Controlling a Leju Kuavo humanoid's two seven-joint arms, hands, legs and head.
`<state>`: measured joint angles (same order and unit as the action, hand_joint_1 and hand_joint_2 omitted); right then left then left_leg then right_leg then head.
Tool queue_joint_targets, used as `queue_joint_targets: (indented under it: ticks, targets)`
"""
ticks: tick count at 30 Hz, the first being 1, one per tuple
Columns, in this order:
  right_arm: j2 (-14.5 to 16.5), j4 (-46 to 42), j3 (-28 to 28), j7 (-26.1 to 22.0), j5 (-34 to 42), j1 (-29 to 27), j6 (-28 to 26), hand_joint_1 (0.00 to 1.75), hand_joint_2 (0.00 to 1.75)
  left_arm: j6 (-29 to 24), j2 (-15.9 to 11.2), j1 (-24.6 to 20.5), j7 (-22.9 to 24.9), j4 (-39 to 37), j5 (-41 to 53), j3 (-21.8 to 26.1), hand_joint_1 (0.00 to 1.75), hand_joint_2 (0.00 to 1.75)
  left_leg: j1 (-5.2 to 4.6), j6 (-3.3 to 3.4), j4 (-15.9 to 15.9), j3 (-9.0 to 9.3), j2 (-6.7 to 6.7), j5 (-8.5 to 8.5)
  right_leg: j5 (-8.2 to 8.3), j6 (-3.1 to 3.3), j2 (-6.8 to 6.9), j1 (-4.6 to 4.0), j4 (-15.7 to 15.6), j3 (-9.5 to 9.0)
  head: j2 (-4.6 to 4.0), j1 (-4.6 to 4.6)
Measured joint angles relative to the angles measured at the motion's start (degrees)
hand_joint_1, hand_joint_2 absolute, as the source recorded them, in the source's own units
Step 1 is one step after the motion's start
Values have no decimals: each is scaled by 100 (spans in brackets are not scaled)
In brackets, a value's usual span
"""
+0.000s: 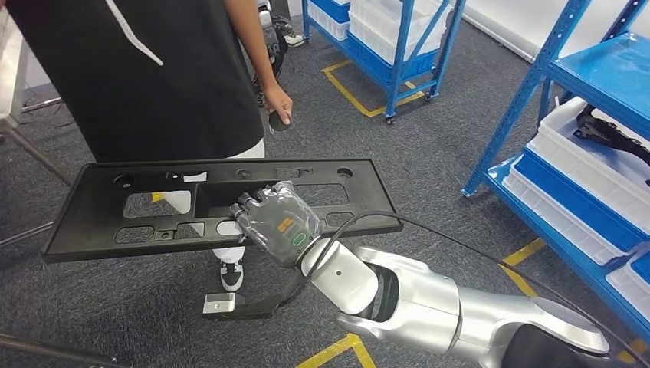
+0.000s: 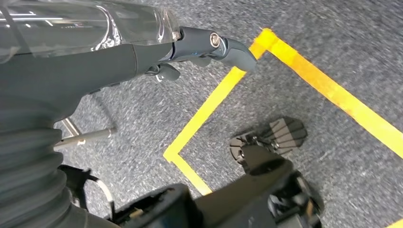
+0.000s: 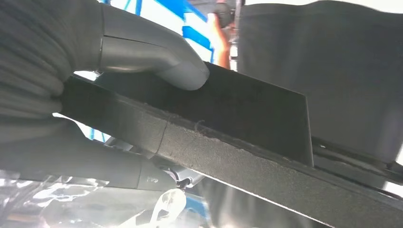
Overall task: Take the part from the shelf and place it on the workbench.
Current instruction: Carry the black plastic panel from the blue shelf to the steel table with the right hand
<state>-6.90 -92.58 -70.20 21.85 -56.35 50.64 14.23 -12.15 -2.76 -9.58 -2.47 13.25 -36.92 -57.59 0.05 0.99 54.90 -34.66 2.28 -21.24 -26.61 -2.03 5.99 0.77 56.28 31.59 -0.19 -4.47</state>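
Observation:
The part (image 1: 100, 222) is a long, flat black plastic panel with several cut-outs, held level above the grey carpet in the head view. My right hand (image 1: 272, 218) grips it on its near long edge, right of the middle. In the right wrist view my thumb (image 3: 152, 52) presses on one face of the panel (image 3: 247, 109), with the darker fingers on the other face. My left hand (image 2: 95, 57) hangs over the floor with nothing in it, one finger stretched out.
A person (image 1: 153, 69) in a black shirt stands just behind the panel, one hand (image 1: 277, 107) holding a small dark thing. A blue shelf (image 1: 590, 77) with white bins (image 1: 582, 161) stands to the right, another blue rack (image 1: 398, 38) behind. Yellow tape (image 1: 352, 92) marks the floor.

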Motion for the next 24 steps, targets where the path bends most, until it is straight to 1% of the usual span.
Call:
queue_joint_targets:
  ticks: [1, 2, 3, 4, 5, 6, 7, 8, 9, 10, 11, 12, 13, 15, 16, 17, 18, 19, 20, 21, 22, 23, 24]
  targets:
    - [-4, -8, 5, -2, 0, 2, 0, 175, 175, 1, 1, 11, -1, 0, -2, 0, 0, 175, 11, 34, -24, 18, -67, 13, -43, -29, -40, 8, 31, -10, 0, 5]
    - [-10, -20, 11, -4, -1, 7, 0, 175, 175, 1, 1, 16, -1, 0, -4, 0, 0, 175, 24, 79, -48, 41, -133, 27, -137, -49, -143, 14, 165, 28, 0, 12]
    - [-19, -30, 17, -8, -1, 8, 2, 175, 175, 2, 2, 15, -1, 0, -7, 0, 0, 175, 38, 122, -68, 63, -197, 37, -288, -58, -287, 24, 436, 142, 0, 22]
    - [-30, -36, 21, -13, -1, 2, 6, 175, 175, 2, 3, 7, -1, 0, -9, 1, 0, 175, 35, 151, -71, 70, -262, 35, -466, -56, -442, 27, 820, 323, -1, 30]
    - [-41, -42, 22, -18, 0, -12, 10, 175, 175, 2, 3, -1, 0, 0, -10, 1, 0, 175, 31, 177, -69, 72, -334, 32, -630, -53, -529, 25, 1241, 544, -1, 35]
    - [-54, -42, 22, -22, 1, -34, 15, 175, 175, 2, 3, -4, 0, 0, -11, 2, 0, 175, 26, 186, -67, 74, -414, 28, -722, -56, -568, 23, 1567, 734, -1, 38]
    - [-67, -42, 22, -26, 2, -53, 17, 175, 175, 3, 4, 0, 0, 0, -10, 2, 0, 175, 23, 187, -64, 77, -498, 25, -699, -59, -585, 21, 1698, 840, -1, 38]
    - [-76, -43, 22, -30, 2, -65, 17, 175, 175, 4, 4, 7, 0, 0, -10, 1, 0, 175, 23, 184, -58, 81, -585, 22, -558, -60, -597, 24, 1592, 834, -1, 38]
    - [-82, -43, 22, -33, 1, -69, 17, 175, 175, 5, 6, 12, 0, 0, -10, 1, 0, 175, 26, 175, -47, 87, -670, 16, -333, -58, -624, 32, 1274, 724, -1, 39]
    - [-85, -44, 22, -36, 1, -68, 17, 175, 175, 7, 7, 15, 0, 0, -10, 0, 0, 175, 33, 158, -30, 86, -750, 4, -100, -55, -719, 50, 840, 554, -1, 39]
    - [-86, -44, 22, -39, 0, -65, 17, 175, 175, 6, 8, 11, 0, 0, -10, 0, 0, 175, 29, 133, -4, 73, -827, -12, 66, -48, -815, 66, 463, 396, -1, 39]
    - [-87, -45, 22, -44, 1, -64, 16, 175, 175, 7, 9, 7, 0, 0, -8, 0, 0, 175, 27, 106, 17, 54, -892, -23, 155, -37, -890, 75, 208, 289, -1, 39]
    - [-89, -45, 22, -48, 1, -63, 16, 175, 175, 7, 9, 8, 0, 0, -7, 0, 0, 175, 30, 75, 26, 33, -946, -30, 173, -18, -935, 71, 87, 239, -1, 39]
    - [-85, -47, 22, -55, 2, -58, 15, 175, 175, 7, -1, 29, 0, 0, -3, 0, 0, 175, 49, 11, 22, 3, -1022, -27, 171, 41, -838, 50, 70, 229, 0, 39]
    - [-79, -48, 23, -56, 2, -54, 15, 175, 175, 7, -6, 47, -1, 0, -1, 0, 0, 175, 50, -23, 55, -19, -940, -48, 176, 75, -786, 52, 62, 217, 0, 34]
    - [-70, -50, 24, -57, 2, -47, 15, 175, 175, 7, -11, 55, -1, 0, 1, 0, 0, 175, 45, -56, 172, -74, -795, -112, 178, 111, -731, 56, 53, 204, 0, 24]
    - [-63, -52, 26, -59, 2, -43, 15, 175, 175, 7, -17, 50, -2, 0, 2, 0, 0, 175, 46, -87, 428, -195, -610, -238, 175, 141, -681, 62, 46, 190, 0, 14]
    - [-61, -55, 26, -61, 2, -42, 15, 175, 175, 7, -15, 38, -2, 0, 4, 0, 0, 175, 50, -119, 805, -379, -421, -407, 163, 164, -629, 54, 46, 177, -1, 3]
    - [-61, -57, 26, -66, 3, -46, 16, 175, 175, 7, -17, 22, -1, 0, 4, 0, 0, 175, 67, -146, 1233, -594, -327, -579, 151, 183, -570, 46, 46, 170, -1, -3]
    - [-62, -57, 25, -73, 5, -53, 19, 175, 175, 7, -19, 12, -1, 0, 4, 0, 0, 175, 87, -168, 1605, -792, -284, -699, 138, 192, -508, 44, 47, 162, -1, -3]
    - [-62, -57, 22, -81, 7, -60, 21, 175, 175, 7, -20, 11, 0, 0, 5, 0, 0, 175, 101, -186, 1789, -899, -267, -724, 124, 194, -442, 43, 47, 153, -1, -3]
    - [-62, -57, 21, -87, 8, -63, 22, 175, 175, 7, -20, 13, 0, 0, 8, 0, 0, 175, 113, -199, 1720, -876, -252, -639, 109, 188, -381, 46, 47, 137, -1, -3]
    - [-61, -57, 20, -90, 9, -62, 23, 175, 175, 7, -21, 14, 0, 0, 13, 0, 0, 175, 121, -202, 1412, -726, -215, -467, 89, 173, -319, 50, 47, 111, -1, -3]
